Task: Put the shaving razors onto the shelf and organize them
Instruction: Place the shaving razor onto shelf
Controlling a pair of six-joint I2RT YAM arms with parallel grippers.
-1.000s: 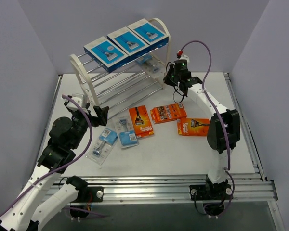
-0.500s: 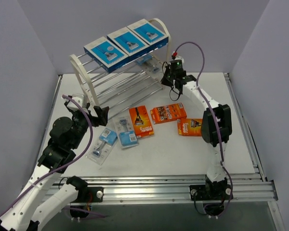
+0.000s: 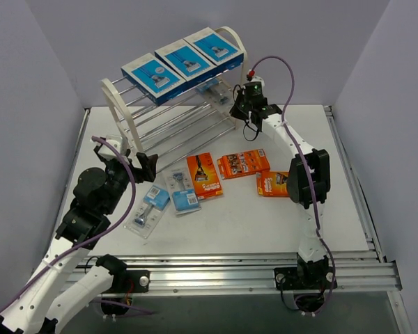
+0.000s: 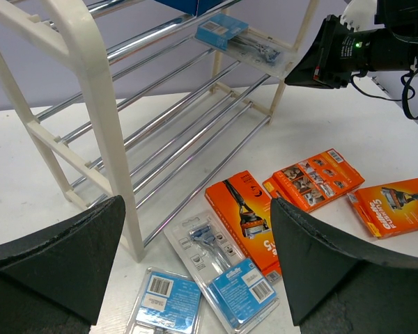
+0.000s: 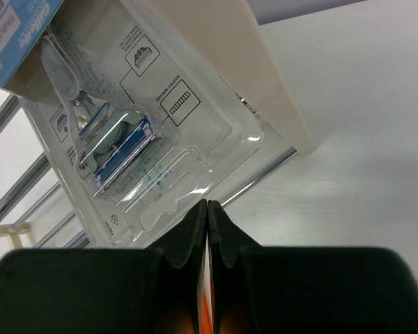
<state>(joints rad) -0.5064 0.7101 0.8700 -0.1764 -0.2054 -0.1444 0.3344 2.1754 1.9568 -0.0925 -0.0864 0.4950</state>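
The white-framed shelf (image 3: 125, 122) stands at the back with three blue boxes (image 3: 184, 61) on its top tier. One clear blister pack (image 3: 214, 89) lies on the second tier at the right end; it also shows in the left wrist view (image 4: 240, 43). My right gripper (image 3: 235, 104) is shut, its tips (image 5: 207, 209) against that pack's near edge (image 5: 118, 132). Two blister packs (image 3: 148, 207) (image 3: 181, 193) and three orange packs (image 3: 204, 175) (image 3: 243, 163) (image 3: 275, 183) lie on the table. My left gripper (image 4: 198, 268) is open and empty above the blister packs (image 4: 219, 275).
The shelf's rounded end panel (image 5: 237, 62) and a chrome rod (image 5: 258, 177) are right beside my right fingertips. The shelf's left end panel (image 4: 90, 90) stands close in front of my left gripper. Grey walls enclose the table on three sides.
My right gripper has moved left and slightly down to the shelf's right end, against the blister pack there. The left arm has barely moved.
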